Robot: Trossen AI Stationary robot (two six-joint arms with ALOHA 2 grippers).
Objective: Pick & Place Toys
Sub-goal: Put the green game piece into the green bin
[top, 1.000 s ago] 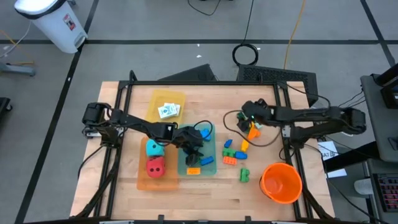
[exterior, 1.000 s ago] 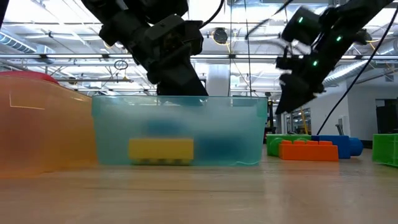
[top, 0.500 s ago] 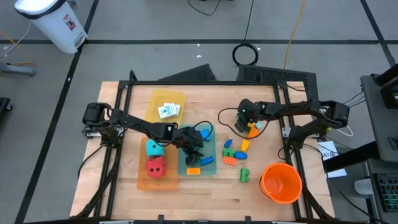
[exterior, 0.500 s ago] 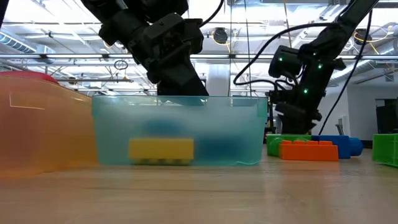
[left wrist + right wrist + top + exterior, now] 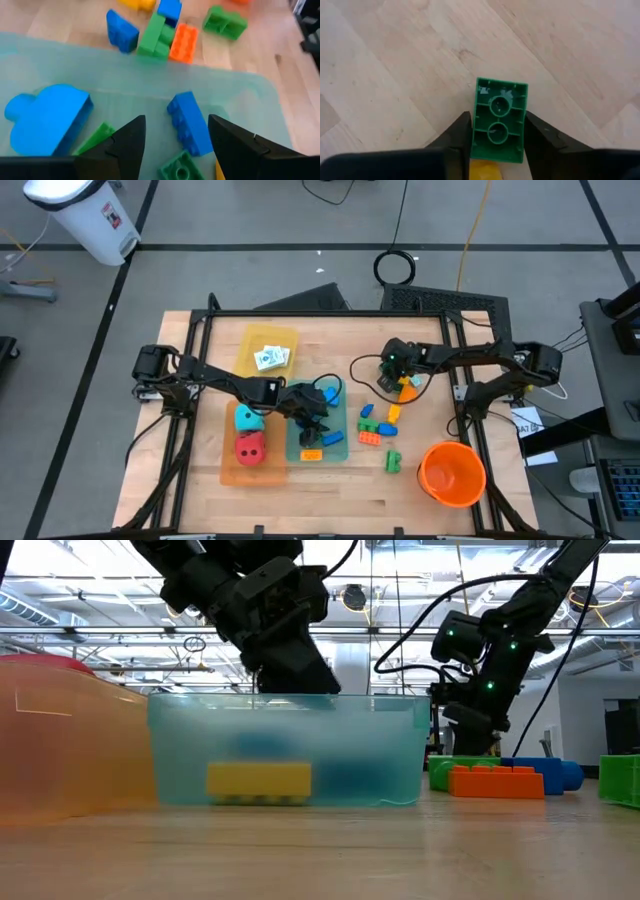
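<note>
My right gripper (image 5: 499, 126) is down at the tabletop in the far right part of the table (image 5: 385, 383), shut on a green brick (image 5: 501, 97) whose hollow underside faces the camera. My left gripper (image 5: 175, 145) hangs open over the teal tray (image 5: 337, 402), its fingers on either side of a blue brick (image 5: 189, 122) on the tray floor, not touching it. A bigger blue piece (image 5: 47, 117) and green bricks (image 5: 180, 167) also lie in the tray. Loose bricks (image 5: 376, 425) lie on the wood between the arms. My right gripper pinches the green brick by its two long sides (image 5: 477, 125) between its two fingers. The fingers come steeply from above and lie along the brick. The brick's free end points away from the wrist, low over the wood; whether it rests there, I cannot tell.
An orange tray (image 5: 228, 472) holds a teal die (image 5: 248, 420) and a red die (image 5: 250, 447). White cards (image 5: 270, 358) lie in a yellow tray (image 5: 285, 338). An orange bucket (image 5: 452, 473) stands near right. A lone green brick (image 5: 392, 462) and an orange-yellow brick (image 5: 408, 390) lie nearby.
My right gripper has come down to the tabletop and gone a little toward the table's left edge, tipping more steeply downward; it is still moving.
</note>
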